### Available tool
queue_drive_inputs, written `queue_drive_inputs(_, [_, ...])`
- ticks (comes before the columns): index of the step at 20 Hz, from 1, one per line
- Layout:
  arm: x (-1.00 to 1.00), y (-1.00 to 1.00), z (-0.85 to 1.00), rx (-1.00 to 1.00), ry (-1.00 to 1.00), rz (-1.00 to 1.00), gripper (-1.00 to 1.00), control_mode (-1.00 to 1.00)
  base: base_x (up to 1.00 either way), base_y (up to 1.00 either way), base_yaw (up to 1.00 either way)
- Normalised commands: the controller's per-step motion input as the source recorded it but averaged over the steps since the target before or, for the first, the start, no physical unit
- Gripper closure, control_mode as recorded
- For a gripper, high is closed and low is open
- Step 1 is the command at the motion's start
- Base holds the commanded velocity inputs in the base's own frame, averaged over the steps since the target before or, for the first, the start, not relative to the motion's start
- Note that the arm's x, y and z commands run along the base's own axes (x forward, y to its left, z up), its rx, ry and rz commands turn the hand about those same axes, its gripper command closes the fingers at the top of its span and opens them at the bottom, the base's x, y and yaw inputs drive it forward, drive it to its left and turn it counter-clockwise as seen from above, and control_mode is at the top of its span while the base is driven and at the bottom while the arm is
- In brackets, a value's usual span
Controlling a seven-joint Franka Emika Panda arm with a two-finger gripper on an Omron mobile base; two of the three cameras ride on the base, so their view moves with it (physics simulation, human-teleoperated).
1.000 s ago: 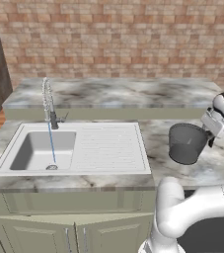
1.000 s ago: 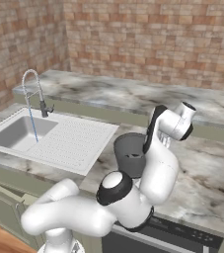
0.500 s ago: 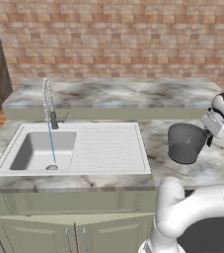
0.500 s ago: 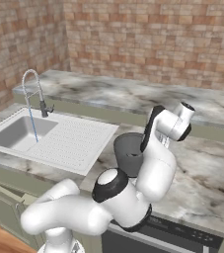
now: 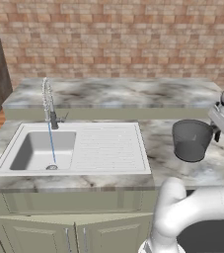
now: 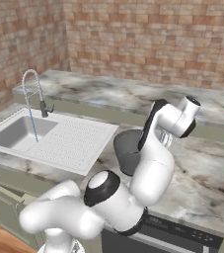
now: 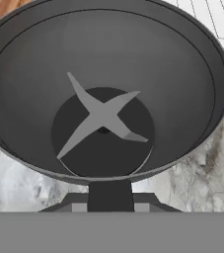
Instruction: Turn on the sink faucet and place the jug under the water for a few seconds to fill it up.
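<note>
Since before, claw (image 7: 110, 193) has clamped the tapered matte-grey jug's (image 5: 191, 140) handle; smooth marble counter (image 5: 108, 94) beneath.

Jug (image 7: 103, 99) sits directly ahead of the fingers (image 7: 109, 193), rim at their tips, held above the counter (image 5: 212, 170). Sink (image 5: 108, 148), faucet (image 5: 48, 101) and water (image 5: 51, 143) lie well apart beyond the jug's far side.

A kitchen: a marble surface (image 5: 108, 94) along a brick wall (image 5: 113, 39), a sink (image 5: 108, 148) with faucet (image 5: 48, 101), cupboards (image 5: 59, 232) below, and probably an oven (image 6: 182, 234) beside them.
</note>
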Motion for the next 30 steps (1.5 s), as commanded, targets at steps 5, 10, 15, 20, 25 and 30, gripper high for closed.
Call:
queue_drive_inputs(5, [-0.51,0.38,0.69,0.00,-0.05,-0.13,1.00,-1.00,0.00,0.00,0.00])
queue_drive_inputs(10, [-0.41,0.77,0.21,0.00,-0.11,-0.20,1.00,-1.00,0.00,0.00,0.00])
queue_drive_inputs(15, [-0.21,0.94,0.00,0.00,-0.17,-0.21,1.00,-1.00,0.00,0.00,0.00])
queue_drive_inputs(20, [-0.09,0.83,0.00,0.00,-0.20,-0.20,1.00,-1.00,0.00,0.00,0.00])
queue_drive_inputs(25, [-0.04,0.54,0.03,0.00,-0.13,-0.13,1.00,-1.00,0.00,0.00,0.00])
queue_drive_inputs(30, [-0.08,0.08,0.11,0.00,-0.03,0.00,1.00,-1.00,0.00,0.00,0.00])
